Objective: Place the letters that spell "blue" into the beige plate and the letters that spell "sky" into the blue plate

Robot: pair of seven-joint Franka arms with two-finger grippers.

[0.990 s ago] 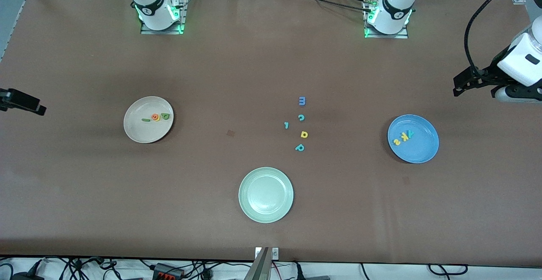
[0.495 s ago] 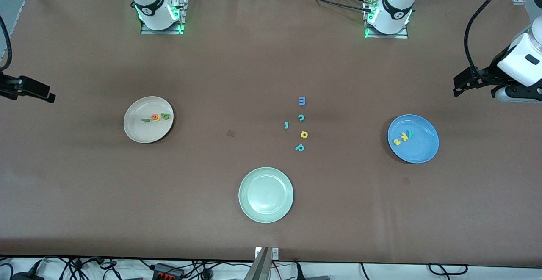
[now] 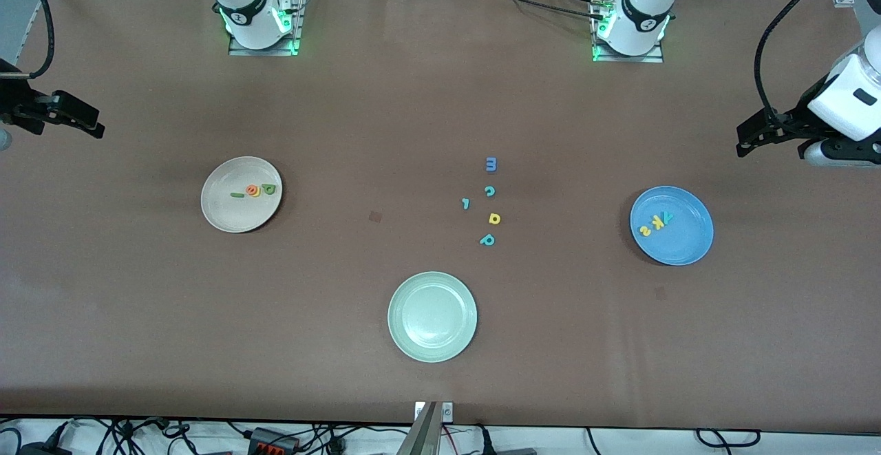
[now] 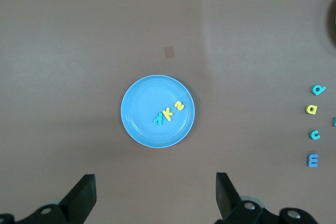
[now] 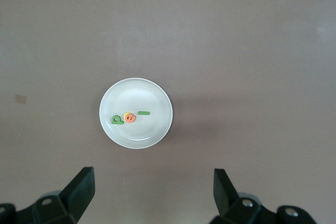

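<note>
Pale green plate (image 3: 432, 316), nearest front camera. Loose letters (image 3: 487, 202), mid-table, farther. Blue plate (image 3: 672, 226), toward left arm's end: yellow s, yellow k, teal y (image 3: 654, 221) inside. Beige plate (image 3: 241, 194), toward right arm's end: green b, yellow u, orange e, dark green l (image 3: 253, 191) inside. Left gripper (image 4: 155, 198), raised, fingers spread, holding nothing. Right gripper (image 5: 154, 196), raised, fingers spread, holding nothing.

I count three plates (image 3: 432, 283), twelve letters: four in the beige plate (image 3: 220, 217), three in the blue plate (image 3: 681, 245), five loose (image 3: 490, 191).

bare table (image 3: 344, 131) around plates, letters mid-table (image 3: 489, 204)
</note>
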